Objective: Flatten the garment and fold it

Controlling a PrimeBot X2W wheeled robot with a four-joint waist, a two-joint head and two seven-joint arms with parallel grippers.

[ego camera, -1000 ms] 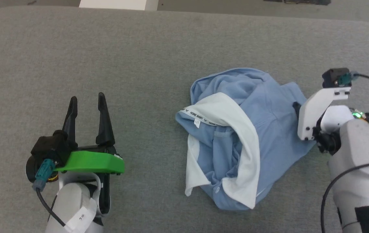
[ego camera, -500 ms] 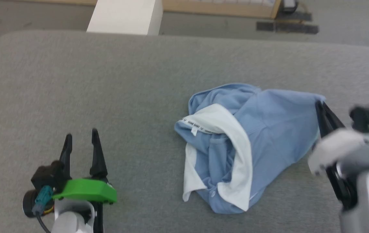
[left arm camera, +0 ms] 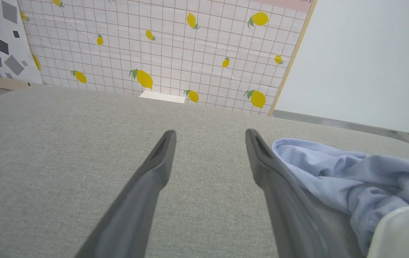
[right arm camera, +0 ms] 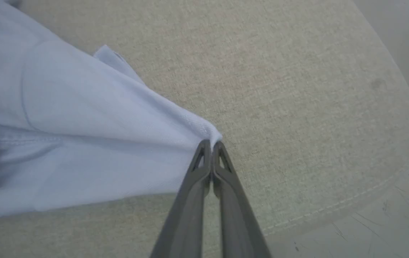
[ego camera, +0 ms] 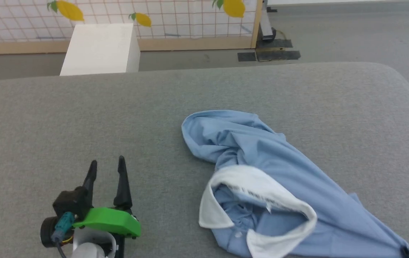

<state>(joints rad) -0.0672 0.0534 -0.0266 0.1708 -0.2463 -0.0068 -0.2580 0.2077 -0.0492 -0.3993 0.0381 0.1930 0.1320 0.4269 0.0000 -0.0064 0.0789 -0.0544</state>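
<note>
The garment (ego camera: 283, 168), a light blue polo shirt with a white collar (ego camera: 262, 184), lies crumpled on the grey padded table (ego camera: 82, 114), stretched toward the near right corner. In the right wrist view my right gripper (right arm camera: 211, 144) is shut on a blue edge of the garment (right arm camera: 82, 122), pulled taut just above the table. A dark tip of that gripper (ego camera: 407, 252) shows at the bottom right of the head view. My left gripper (ego camera: 107, 161) rests open at the lower left, apart from the shirt. In the left wrist view it (left arm camera: 210, 132) holds nothing, with the garment (left arm camera: 351, 175) to its right.
A white box (ego camera: 98, 48) stands on the floor beyond the table's far edge, before a lemon-patterned partition (ego camera: 175, 14). The table's rounded right edge (right arm camera: 366, 200) lies close to my right gripper, with bare floor past it.
The head camera has tilted up. My right gripper closed on the garment's right edge and drew it toward the near right, stretching the shirt out. The left gripper stays open but has moved a little to the right.
</note>
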